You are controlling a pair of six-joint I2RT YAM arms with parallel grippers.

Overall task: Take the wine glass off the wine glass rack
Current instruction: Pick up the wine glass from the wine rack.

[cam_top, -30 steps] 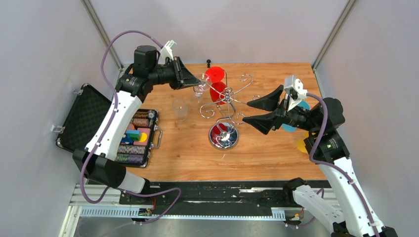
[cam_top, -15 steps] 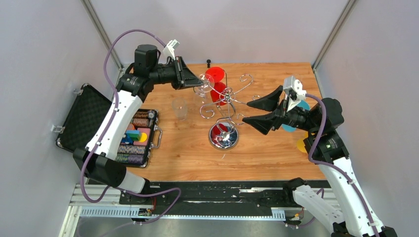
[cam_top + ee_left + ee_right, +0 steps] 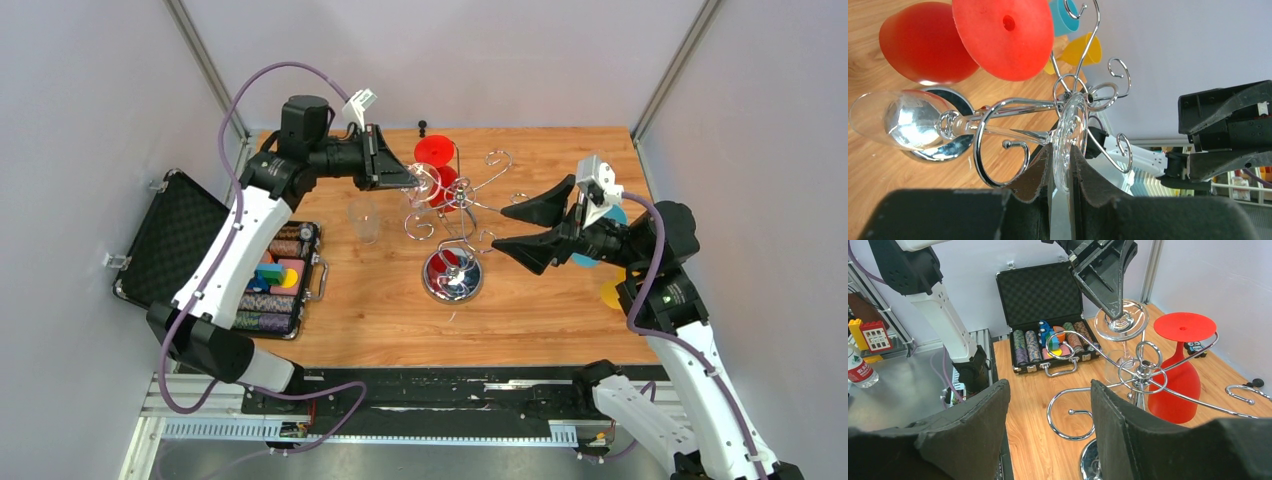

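While the left gripper [image 3: 1062, 157] stays narrowly closed on the edge of the clear wine glass's foot [image 3: 1068, 125], the arm has swung inward over the last second. In the top view the pinched foot now sits close to the central post of the wine glass rack [image 3: 452, 278], where a moment earlier it lay nearer the outer curl. The wrist has also rolled slightly.

The wine glass [image 3: 903, 120] hangs on its side in the left wrist view. Its stem is still threaded between the chrome wires of one hook arm, and its bowl is over the mirrored base. A red wine glass [image 3: 998, 35] hangs on a neighbouring arm, just beside it.

The right gripper [image 3: 500, 228] hovers on the far side of the rack, jaws spread wide and holding nothing, unmoved across the interval.

Interpretation: the grasp is secure, but the glass is not yet free. The inward shift reads as a repositioning. The stem must still travel outward, past the curled wire end, without striking the red glass or dragging the rack.
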